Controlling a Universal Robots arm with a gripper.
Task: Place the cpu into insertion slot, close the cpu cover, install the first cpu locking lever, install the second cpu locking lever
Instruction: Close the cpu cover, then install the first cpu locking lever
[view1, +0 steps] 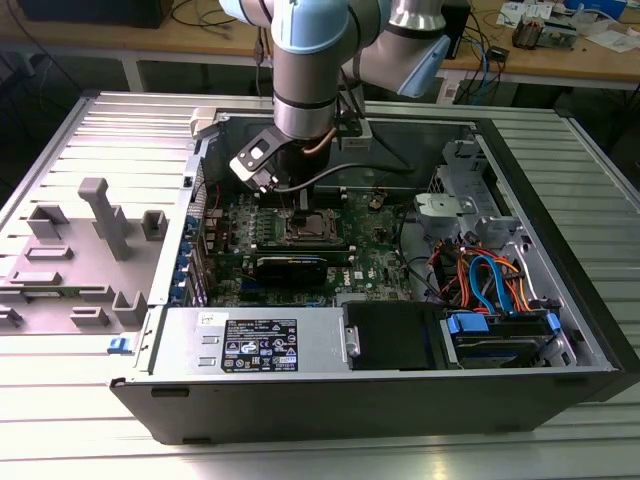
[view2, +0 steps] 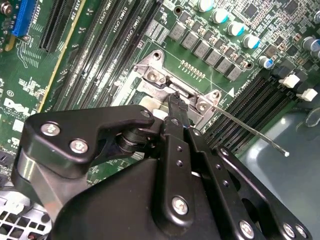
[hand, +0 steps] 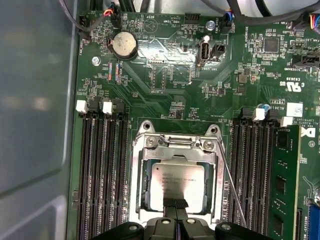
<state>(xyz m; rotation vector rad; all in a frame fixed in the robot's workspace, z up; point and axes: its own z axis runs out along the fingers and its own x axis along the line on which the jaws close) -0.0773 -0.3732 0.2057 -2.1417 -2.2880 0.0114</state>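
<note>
The end effector (hand: 175, 205) is closed, its two black fingers pressed together with nothing between them, and the tips rest on the near edge of the cpu (hand: 178, 181). The chip sits in the insertion slot (hand: 134, 175), and fine lines of print show on its dull silver top. The cpu cover (hand: 176, 154) lies flat around it, framing it in its window. A thin locking lever (hand: 234, 192) stands free beside the socket. In the second wrist view its end pokes out past the board's edge.

White lettering dots the green board (hand: 165, 85) near a coin battery (hand: 124, 44). Black memory slots (hand: 102, 165) flank the socket.

In the exterior view the arm reaches down into the open computer case (view1: 330, 410), which lies on the ribbed tabletop (view1: 60, 420). A labelled power supply (view1: 258, 345) and blue and orange cables (view1: 490, 280) crowd the near side.
</note>
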